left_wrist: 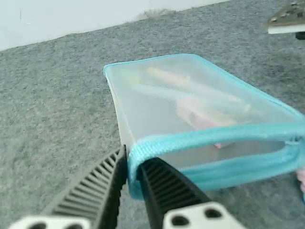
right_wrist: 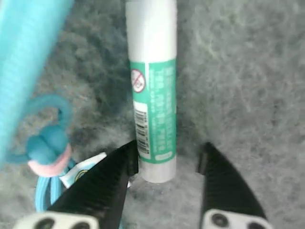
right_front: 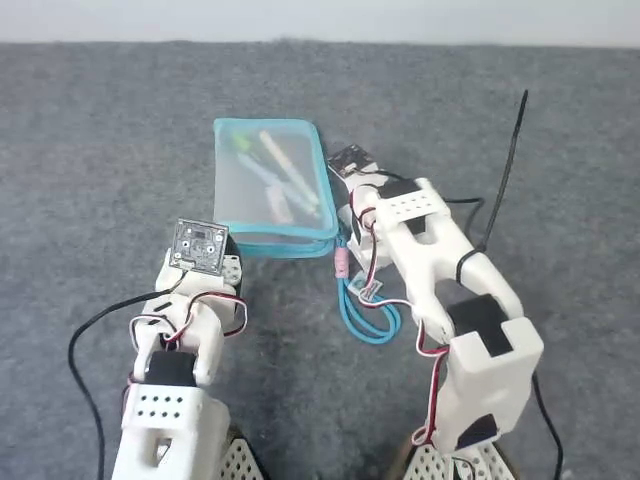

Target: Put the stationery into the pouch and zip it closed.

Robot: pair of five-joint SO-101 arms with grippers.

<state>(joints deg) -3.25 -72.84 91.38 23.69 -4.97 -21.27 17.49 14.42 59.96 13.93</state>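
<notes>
High view: the pouch (right_front: 270, 190) lies on the grey table (right_front: 100, 130) between the two arms, with several pens (right_front: 285, 180) showing through its translucent side.
Left wrist view: the left gripper (left_wrist: 133, 161) is pinched shut on the teal zip edge at the pouch's near corner, holding it up off the table.
Right wrist view: the right gripper (right_wrist: 169, 150) is spread wide over one end of a glue stick (right_wrist: 152, 86). One finger is against the stick's side and the other stands apart from it, so nothing is grasped yet.
Glue stick: it lies on the table just beside the pouch's teal edge, outside the pouch, white with a green label.
Cord: a teal cord (right_front: 365, 315) with a pink bead (right_front: 341, 262) trails from the pouch's corner, close to the right gripper.
Step in hand: judging by the pens already inside, this looks like picking up the last loose item, with the zip not yet drawn.
Next move: the right gripper needs to close squarely on the stick, lift it and steer it into the pouch mouth while the left keeps the edge raised.
Risk: the round stick may roll away from the touching finger, and the cord could snag the gripper.
</notes>
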